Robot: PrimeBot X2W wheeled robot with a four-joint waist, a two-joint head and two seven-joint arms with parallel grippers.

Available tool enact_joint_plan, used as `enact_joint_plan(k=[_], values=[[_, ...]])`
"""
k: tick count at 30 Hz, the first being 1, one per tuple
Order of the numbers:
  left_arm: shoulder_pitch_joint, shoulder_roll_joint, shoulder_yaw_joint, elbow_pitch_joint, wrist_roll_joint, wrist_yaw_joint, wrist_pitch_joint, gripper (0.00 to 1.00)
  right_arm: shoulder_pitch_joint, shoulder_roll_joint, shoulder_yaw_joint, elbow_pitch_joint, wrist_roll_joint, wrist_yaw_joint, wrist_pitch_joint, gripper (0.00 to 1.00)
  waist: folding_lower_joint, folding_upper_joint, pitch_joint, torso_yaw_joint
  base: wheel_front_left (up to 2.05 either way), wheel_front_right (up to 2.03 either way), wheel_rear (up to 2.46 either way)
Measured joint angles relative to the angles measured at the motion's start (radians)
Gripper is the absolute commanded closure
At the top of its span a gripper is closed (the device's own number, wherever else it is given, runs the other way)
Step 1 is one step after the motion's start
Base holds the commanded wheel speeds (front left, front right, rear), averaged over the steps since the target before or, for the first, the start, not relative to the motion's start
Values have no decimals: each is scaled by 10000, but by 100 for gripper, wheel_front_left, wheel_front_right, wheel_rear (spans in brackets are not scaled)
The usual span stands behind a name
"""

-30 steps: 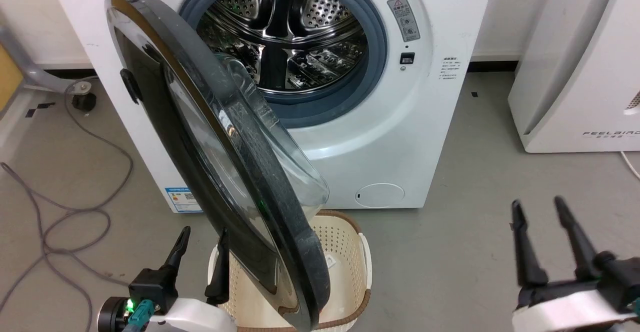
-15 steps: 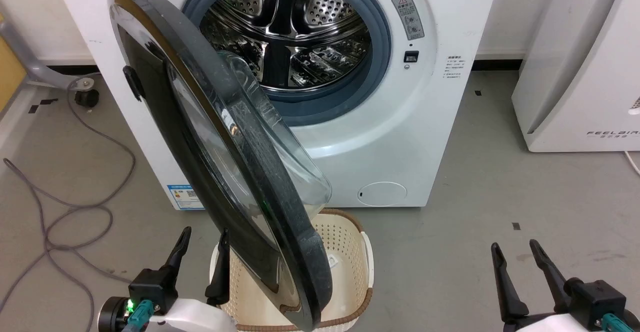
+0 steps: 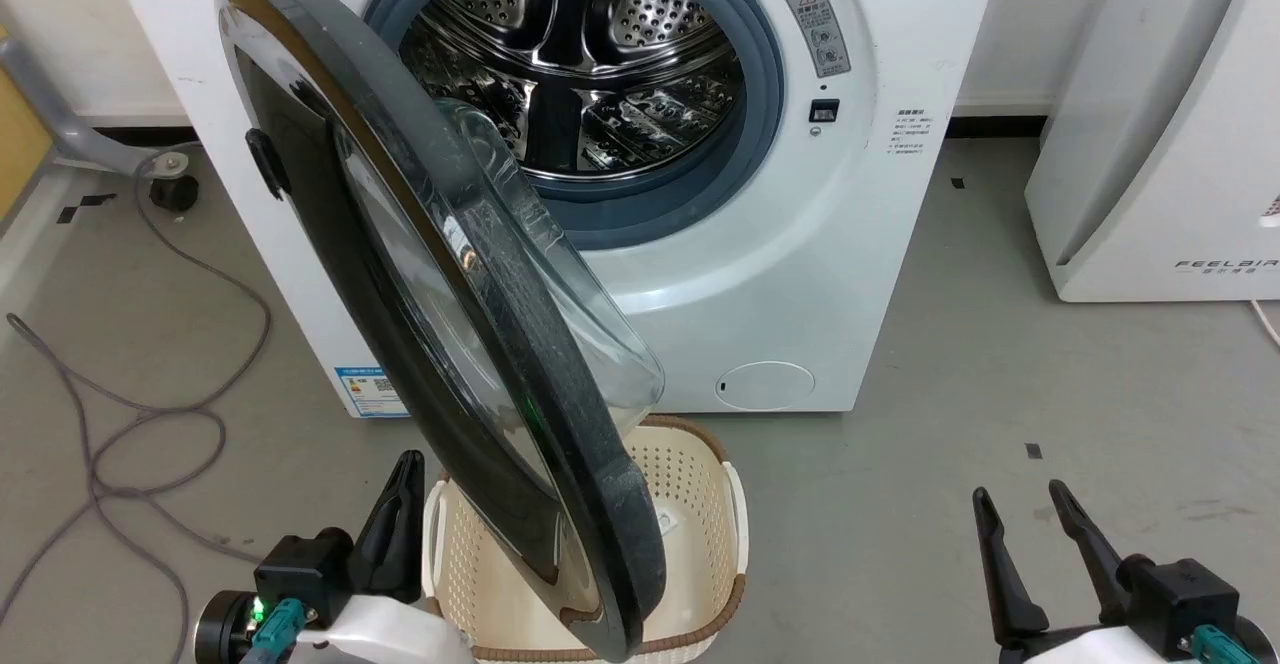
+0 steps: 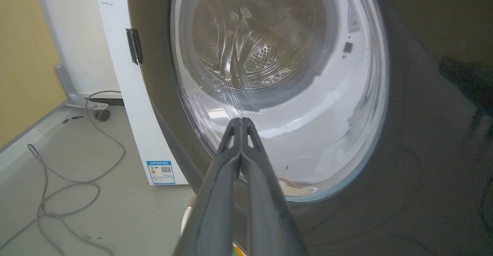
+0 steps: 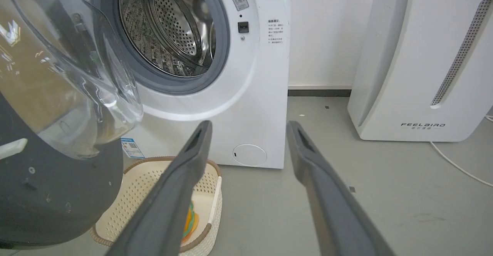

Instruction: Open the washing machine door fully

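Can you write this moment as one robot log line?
door: partly open | left pincer: shut, by door's outer face | right pincer: open, empty | basket: below door

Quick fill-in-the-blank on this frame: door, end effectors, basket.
1. In the head view, the washing machine door hangs from hinges on the washing machine's ____ side.
2. The end effector with fingers spread apart is the robot's ____ one.
3. The left end effector is shut, gripping ____.
4. The cream basket sits on the floor beneath the door's ____ edge.
Missing: left; right; nothing; lower.
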State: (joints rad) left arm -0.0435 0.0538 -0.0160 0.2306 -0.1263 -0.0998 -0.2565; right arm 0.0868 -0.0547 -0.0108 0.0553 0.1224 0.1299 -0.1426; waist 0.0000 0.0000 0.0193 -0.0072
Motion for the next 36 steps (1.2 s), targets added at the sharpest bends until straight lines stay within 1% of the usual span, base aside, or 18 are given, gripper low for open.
enact_joint_plan(k=[4, 7, 11, 16, 20, 24, 29, 32, 36], values=[[0, 2, 71, -2, -52, 12, 0, 100, -9, 0, 42, -4, -50, 0, 0, 0, 0, 0, -20, -3, 0, 0, 0], [-19, 0, 207, -44, -201, 113, 0, 100, -9, 0, 61, -6, -48, 0, 0, 0, 0, 0, -17, -3, 0, 0, 0], [-211, 10, 336, -640, -280, 282, 2, 100, -10, 2, 54, -13, -48, 0, 0, 0, 0, 0, -28, 15, 0, 0, 0], [-584, 96, 314, -2132, -280, 372, 345, 100, -10, 2, 2, -23, -42, 0, 0, 0, 0, 0, -41, 66, 0, 0, 0], [-877, 222, 299, -3753, -244, 491, 652, 100, -15, 2, 27, -21, -38, 0, 0, 0, 0, 0, -33, 73, 0, 0, 0], [-1265, 219, 169, -5432, -163, 619, 888, 100, -48, 4, 33, -13, 6, 0, -2, 0, 0, 0, -34, 66, 0, 0, 0], [-1685, 205, -132, -7147, -176, 631, 1080, 100, -96, 4, 150, 44, 6, 0, 0, 0, 0, 0, -100, -45, 0, 0, 0], [-1925, 201, -583, -7881, -188, 552, 1269, 100, -100, 6, 161, 92, 15, 0, -4, 0, 0, 0, -150, -107, 0, 0, 0], [-2040, 155, -1766, -8437, -412, 290, 1716, 100, -99, 6, 153, 146, 35, 0, -13, 0, 0, 0, -176, -130, 0, 0, 0]])
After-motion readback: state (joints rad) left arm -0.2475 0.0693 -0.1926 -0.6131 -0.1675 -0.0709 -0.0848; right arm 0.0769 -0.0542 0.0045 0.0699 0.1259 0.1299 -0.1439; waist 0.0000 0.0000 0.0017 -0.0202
